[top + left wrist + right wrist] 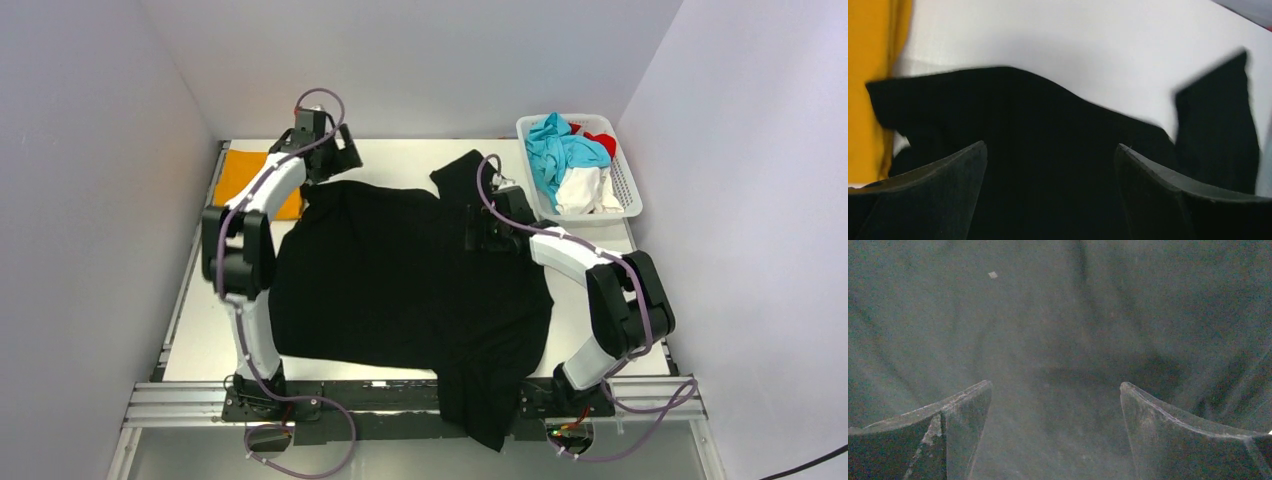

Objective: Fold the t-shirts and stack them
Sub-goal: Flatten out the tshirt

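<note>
A large black t-shirt [400, 280] lies spread over the white table, one sleeve hanging over the near edge. A folded orange-yellow t-shirt [248, 175] lies at the far left and shows at the left edge of the left wrist view [868, 75]. My left gripper [322, 170] is open, jaws wide apart, over the black shirt's far left hem corner. My right gripper [487, 235] is open just above the black cloth [1058, 330] near its far right shoulder. Neither holds anything.
A white lattice basket [628, 190] at the far right holds teal, white and red clothes. One black sleeve [462, 175] sticks up toward the far edge, also in the left wrist view [1220, 115]. Grey walls close in on the left, back and right.
</note>
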